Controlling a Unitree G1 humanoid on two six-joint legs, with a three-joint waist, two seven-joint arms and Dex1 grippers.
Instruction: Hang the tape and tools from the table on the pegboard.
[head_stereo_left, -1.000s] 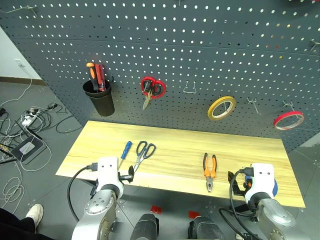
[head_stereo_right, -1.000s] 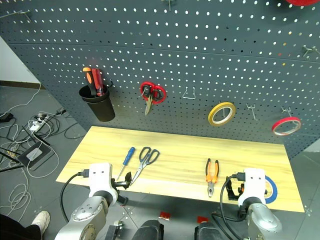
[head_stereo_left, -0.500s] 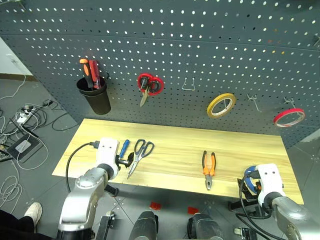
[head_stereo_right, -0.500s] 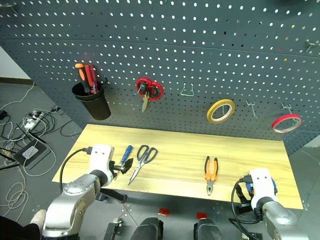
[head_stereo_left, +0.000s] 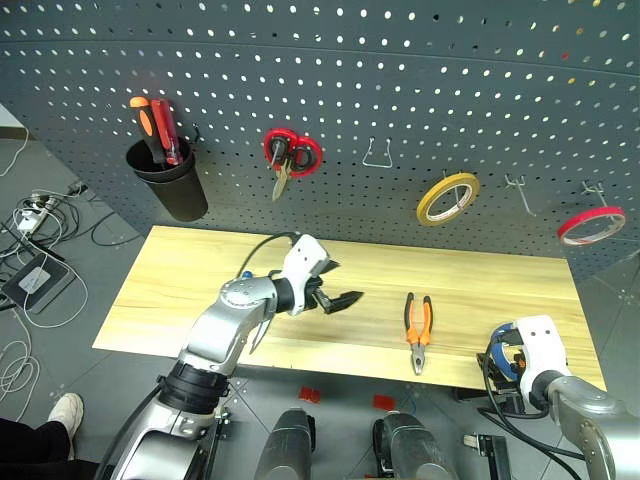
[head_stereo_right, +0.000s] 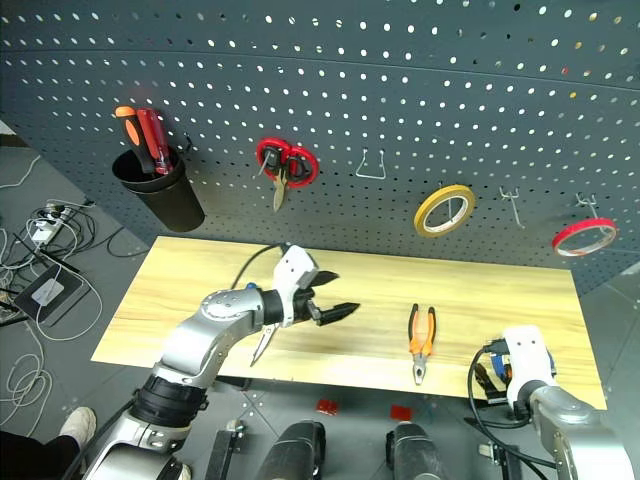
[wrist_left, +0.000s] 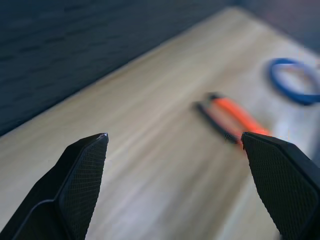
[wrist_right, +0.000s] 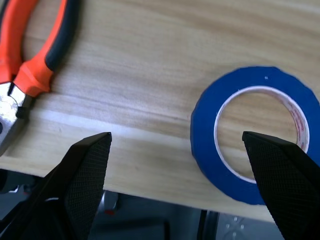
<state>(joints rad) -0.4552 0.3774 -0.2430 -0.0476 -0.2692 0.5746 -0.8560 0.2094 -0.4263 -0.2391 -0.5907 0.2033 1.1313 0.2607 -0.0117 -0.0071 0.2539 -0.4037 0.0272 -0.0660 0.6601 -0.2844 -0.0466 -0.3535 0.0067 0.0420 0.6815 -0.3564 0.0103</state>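
Nothing had been hung yet, judging by how things lay: all the task items were on the table (head_stereo_left: 180, 290), and the pegboard (head_stereo_left: 400, 90) carried only the red-handled scissors (head_stereo_left: 287, 155), the yellow tape roll (head_stereo_left: 447, 197), the thin red roll (head_stereo_left: 591, 224) and the black cup (head_stereo_left: 165, 185) with its screwdrivers.

The left gripper (head_stereo_right: 332, 297) was seen stretched out over the middle of the tabletop, jaws spread wide, nothing held. In the left wrist view the pliers (wrist_left: 232, 120) sat between the two open fingers, a way ahead, with the blue tape (wrist_left: 295, 87) further beyond them. So this looked like the approach step for the pliers, probably.

The pliers (head_stereo_left: 419, 328) lay flat near the front edge, right of centre, nose toward the robot. The dark-handled scissors (head_stereo_right: 262, 345) were mostly hidden under the left arm, only the blade tips peeking out; of the small blue screwdriver only the handle's end could be made out.

The right gripper (wrist_right: 175, 145) was held just above the front right corner of the table, also wide open and empty, with the blue tape lying flat right under it, and the pliers' nose close by.

Next move, as a guess: the left gripper would need to be carried further right and lowered over the pliers' handles, then closed across them. The empty wire hook (head_stereo_left: 377, 155) looked like a fair target afterwards.
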